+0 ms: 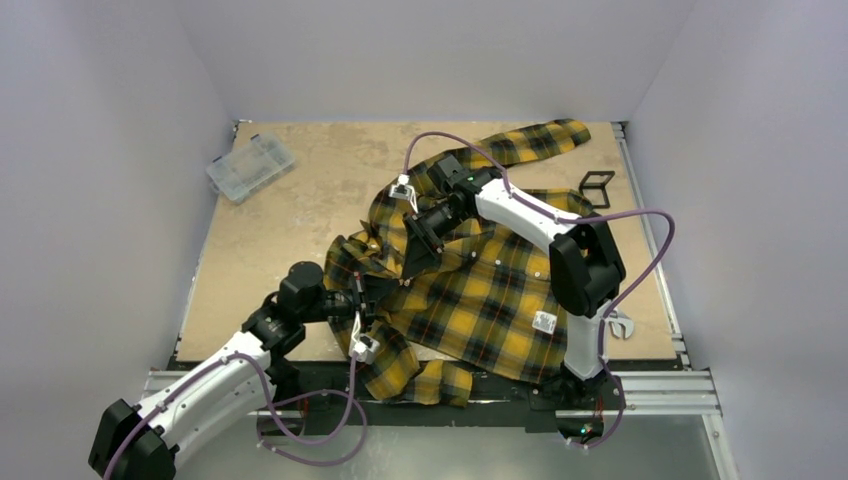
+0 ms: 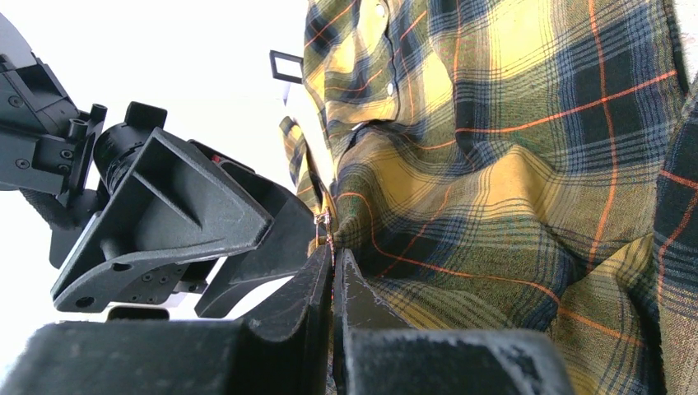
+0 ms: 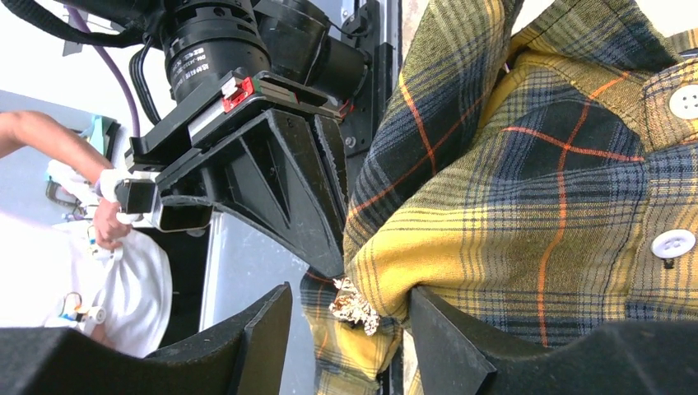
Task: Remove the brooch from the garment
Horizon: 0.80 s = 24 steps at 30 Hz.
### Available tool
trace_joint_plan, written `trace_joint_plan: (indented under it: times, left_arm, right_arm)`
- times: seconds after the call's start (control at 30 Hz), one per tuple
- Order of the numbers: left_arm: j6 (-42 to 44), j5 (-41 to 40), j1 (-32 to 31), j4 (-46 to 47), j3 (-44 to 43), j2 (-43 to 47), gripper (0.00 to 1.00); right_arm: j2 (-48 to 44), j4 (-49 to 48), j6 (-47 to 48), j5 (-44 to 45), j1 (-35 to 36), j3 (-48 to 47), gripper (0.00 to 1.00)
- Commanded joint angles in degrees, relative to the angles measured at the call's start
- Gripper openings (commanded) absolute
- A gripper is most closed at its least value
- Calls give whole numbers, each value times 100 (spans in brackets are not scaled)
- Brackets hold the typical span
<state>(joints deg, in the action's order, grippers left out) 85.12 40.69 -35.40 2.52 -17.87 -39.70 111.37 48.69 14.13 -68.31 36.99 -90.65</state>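
Straddling brooch (image 3: 354, 308), right tool (image 3: 350, 317) spread, brooch unseen overhead

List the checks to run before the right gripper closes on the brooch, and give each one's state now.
1. Left gripper clamped on the garment: ok, shut on a fold right beside the brooch.
2. Right gripper open: ok.
3. Brooch between the right fingers: ok, it sits in the gap in the right wrist view.
4. Cloth clear of the right fingers: not ok, a yellow fold lies against one finger and might get pinched too.
5. Room between the two grippers: cannot tell, the left fingertip is very near the brooch.
6. Pin or clasp state: cannot tell, too small.
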Motion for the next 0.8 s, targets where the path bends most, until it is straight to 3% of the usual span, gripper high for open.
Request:
trace_joint_plan:
  times: [0.0, 0.27, 0.4, 0.77]
  left_arm:
    - [175, 260, -38, 279, -14, -20, 0]
    - [165, 206, -68, 312, -24, -36, 0]
    - [153, 183, -84, 303, -27, -42, 0]
    - [-31, 63, -106, 431, -94, -143, 0]
  right_arm:
    - [-1, -264, -248, 38, 99, -216, 57]
    - [-2, -392, -376, 221, 122, -133, 50]
    - [-20, -474, -447, 190, 128, -116, 51]
    - [133, 114, 265, 288, 199, -253, 50]
